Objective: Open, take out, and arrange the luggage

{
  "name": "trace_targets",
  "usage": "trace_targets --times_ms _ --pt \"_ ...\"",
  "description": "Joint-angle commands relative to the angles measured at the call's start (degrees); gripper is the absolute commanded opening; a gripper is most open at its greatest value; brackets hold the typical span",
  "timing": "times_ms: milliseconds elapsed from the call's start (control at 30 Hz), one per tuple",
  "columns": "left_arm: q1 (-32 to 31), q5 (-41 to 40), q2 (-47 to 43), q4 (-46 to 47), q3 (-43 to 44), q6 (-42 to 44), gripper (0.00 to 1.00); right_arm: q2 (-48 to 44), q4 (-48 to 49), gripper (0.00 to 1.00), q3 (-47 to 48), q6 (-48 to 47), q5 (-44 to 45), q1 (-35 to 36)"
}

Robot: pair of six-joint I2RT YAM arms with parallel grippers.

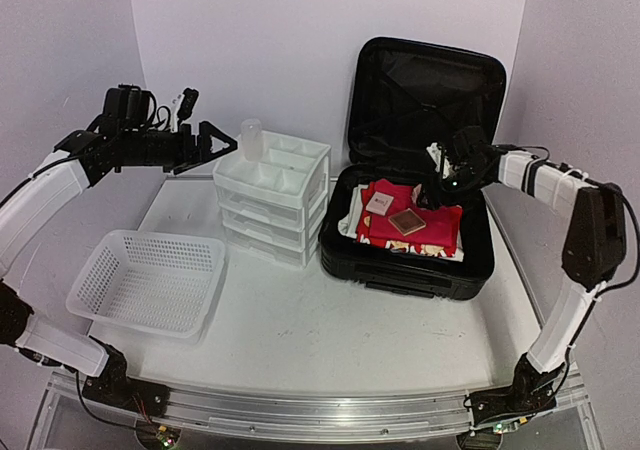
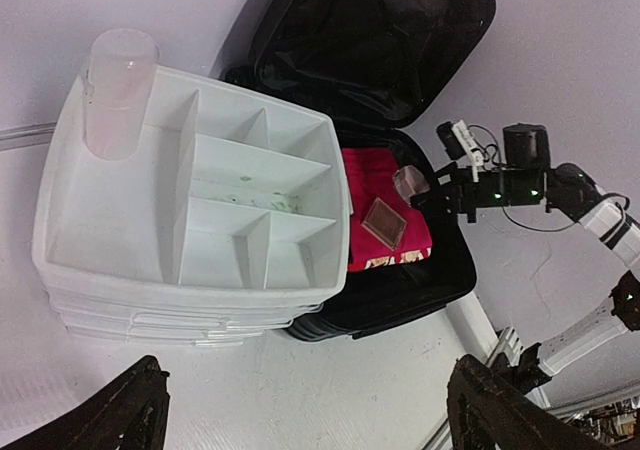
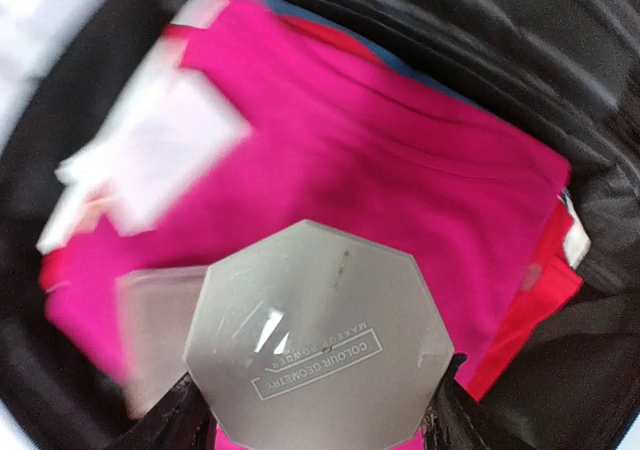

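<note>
My right gripper is clamped on a grey eight-sided case, holding it just over the red cloth inside the luggage. The luggage lies open at the right of the top view, with its lid upright against the back wall. My left gripper hangs in the upper left with its fingers wide apart, near the white drawer unit.

You have bare desk across the lower middle. Upper right, the raised lid of the luggage walls the back, and the right arm, jaws clamped on an octagonal case, crowds its opening. The drawer unit stands just left; the basket fills the lower left.
</note>
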Motion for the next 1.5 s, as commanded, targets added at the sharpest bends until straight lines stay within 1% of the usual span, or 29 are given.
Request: trace_targets --times_ms 0,100,200,267,367,500,600,667,733,867,967,1200,1267,1300,1333,1467 --pt "0.0 4.4 1.9 1.4 3.1 -1.2 0.96 -11.6 10.8 0.49 -7.0 -5.0 -18.8 1.3" --pt "-0.2 7.8 4.2 2.0 4.1 -3.3 0.92 -14.1 11.5 0.49 -9.1 -5.3 -22.6 4.5" --pt "-1.7 12.5 6.9 5.0 4.6 -6.6 0.89 -15.6 12.1 0.49 -10.0 -6.4 -22.7 9.8" --pt "-3.8 16.1 8.8 9.2 4.2 -10.3 0.88 -16.1 12.9 0.48 -10.0 -6.2 -22.1 13.1" --pt "-7.5 20.3 12.3 18.1 2.7 -18.8 0.88 -16.8 16.4 0.48 -10.4 -3.8 -22.5 16.7" --pt "-12.8 19.3 16.8 19.7 4.8 -21.9 0.88 -16.5 19.6 0.48 -9.3 -1.9 -22.2 20.8" --pt "-14.6 18.4 18.4 20.9 5.5 -24.2 0.88 -15.8 19.6 0.48 -7.6 -1.9 -21.7 23.0" --pt "-15.3 16.6 18.5 21.4 5.5 -25.1 0.87 -15.5 19.6 0.48 -6.7 -1.9 -21.3 24.1" --pt "-16.2 16.5 19.1 21.7 6.1 -25.3 0.85 -15.0 19.6 0.48 -6.0 -1.9 -21.0 25.1" --pt "-17.4 17.1 20.3 22.0 7.6 -25.6 0.76 -14.3 19.7 0.47 -5.0 -2.2 -19.5 26.1" --pt "-17.8 16.6 21.0 22.0 7.6 -25.8 0.73 -13.8 20.1 0.47 -4.5 -2.1 -19.0 26.5" --pt "-18.6 15.9 21.3 22.0 7.3 -25.2 0.57 -13.5 20.7 0.47 -4.2 -2.3 -16.5 27.1" --pt "-18.6 15.7 21.4 22.0 7.3 -25.0 0.49 -13.3 20.7 0.47 -4.1 -2.4 -16.3 27.2" --pt "-18.7 15.5 21.3 22.0 7.2 -24.8 0.43 -13.2 20.7 0.47 -4.1 -2.4 -16.2 27.2" --pt "-18.6 15.3 21.3 22.0 7.2 -24.7 0.39 -13.1 20.7 0.47 -4.1 -2.4 -16.2 27.3" --pt "-18.6 14.1 20.7 22.0 6.8 -24.2 0.27 -12.9 20.8 0.49 -4.0 -2.3 -15.3 27.7"
